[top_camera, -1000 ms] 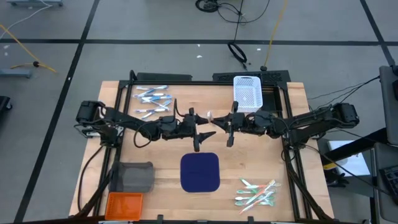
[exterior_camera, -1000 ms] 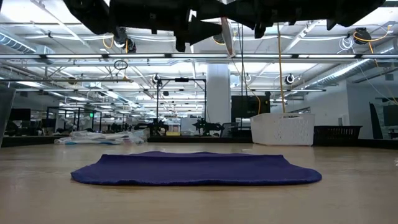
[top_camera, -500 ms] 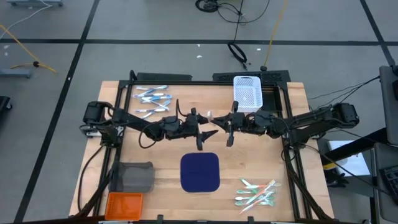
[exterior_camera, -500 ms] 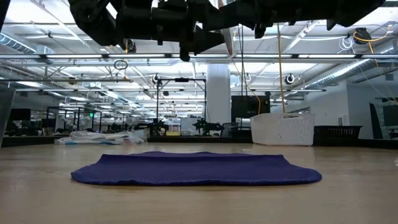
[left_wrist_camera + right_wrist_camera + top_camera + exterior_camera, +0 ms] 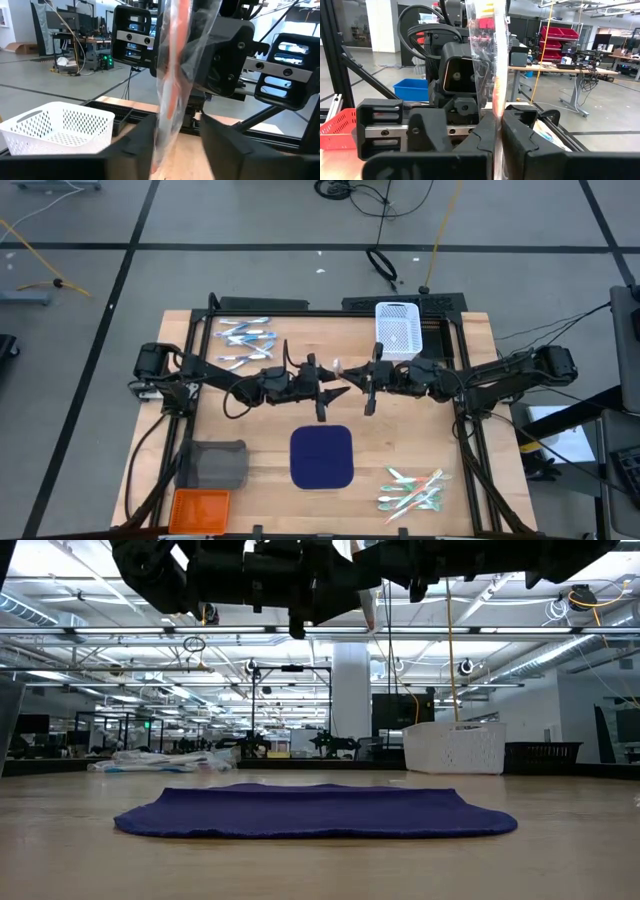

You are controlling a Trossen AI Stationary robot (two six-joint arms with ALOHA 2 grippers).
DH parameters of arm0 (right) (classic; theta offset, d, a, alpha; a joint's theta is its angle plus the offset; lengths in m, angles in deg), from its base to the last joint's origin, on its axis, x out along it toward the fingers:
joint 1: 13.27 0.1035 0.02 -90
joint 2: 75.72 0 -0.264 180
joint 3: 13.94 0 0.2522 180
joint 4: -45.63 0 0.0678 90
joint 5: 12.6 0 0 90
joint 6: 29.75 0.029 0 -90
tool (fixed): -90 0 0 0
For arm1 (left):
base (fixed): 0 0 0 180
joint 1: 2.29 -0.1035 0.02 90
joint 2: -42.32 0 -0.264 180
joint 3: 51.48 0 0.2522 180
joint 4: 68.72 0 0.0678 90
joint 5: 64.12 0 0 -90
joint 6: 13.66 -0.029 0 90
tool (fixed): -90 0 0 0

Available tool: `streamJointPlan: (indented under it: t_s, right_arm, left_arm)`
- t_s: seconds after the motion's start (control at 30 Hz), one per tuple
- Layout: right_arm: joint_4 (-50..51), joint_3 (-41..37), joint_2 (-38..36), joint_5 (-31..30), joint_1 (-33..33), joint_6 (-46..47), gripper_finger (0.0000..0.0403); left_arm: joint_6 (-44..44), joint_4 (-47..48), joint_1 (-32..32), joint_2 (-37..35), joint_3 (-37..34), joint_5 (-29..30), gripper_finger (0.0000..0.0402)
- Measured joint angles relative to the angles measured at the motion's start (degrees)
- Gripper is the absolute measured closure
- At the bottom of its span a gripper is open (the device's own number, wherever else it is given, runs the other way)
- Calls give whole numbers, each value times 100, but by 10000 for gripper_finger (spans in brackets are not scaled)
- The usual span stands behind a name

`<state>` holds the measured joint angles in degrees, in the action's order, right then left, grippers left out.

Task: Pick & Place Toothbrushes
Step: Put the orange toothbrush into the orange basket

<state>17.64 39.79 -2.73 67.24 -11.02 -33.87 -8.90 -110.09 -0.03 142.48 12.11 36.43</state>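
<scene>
A toothbrush with orange on it, sealed in a clear packet, stands upright in the air over the table's middle, above the navy mat. My right gripper is shut on it. My left gripper faces it from the table's left. Its fingers stand on either side of the packet, partly closed, with a gap still showing on one side. More toothbrushes lie in a pile at the far left and another at the near right. My right gripper pinches the clear packet between its two fingers, which come in level from the table's right. The packet stands upright across the fingers and is lifted clear of the table. Its lower end hangs free below the grippers.
A white basket stands at the far edge, right of the middle. A grey bin and an orange tray sit at the near left. A black frame runs along the table's far edge and both sides.
My left gripper has moved slightly toward the right gripper and sunk a little. Its fingers have drawn closer together around the packet. My right gripper and the packet have kept still.
</scene>
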Motion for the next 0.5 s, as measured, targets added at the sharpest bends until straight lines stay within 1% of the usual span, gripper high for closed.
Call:
streamJointPlan:
  t_s: [0.17, 0.2, 0.23, 0.27, 0.43, 0.5]
  right_arm:
    - [0, 0, 0, 9, 2, 3, 396]
    - [3, 0, 0, 9, 2, 19, 396]
    - [7, 0, 0, 23, 2, 33, 396]
    - [11, 0, 0, 22, 2, 35, 396]
    - [20, 0, 0, 12, 2, 16, 388]
    - [20, 0, 0, 1, 2, 5, 379]
  left_arm:
    - [-18, 8, -4, 0, 0, 32, 358]
    - [-55, 12, -1, 0, 0, 22, 376]
    - [-71, 14, 0, 0, 0, 10, 386]
    - [-72, 15, 0, 0, 0, -9, 389]
    - [-59, 15, 0, 0, 0, -4, 378]
    - [-54, 17, 0, 0, 0, -7, 386]
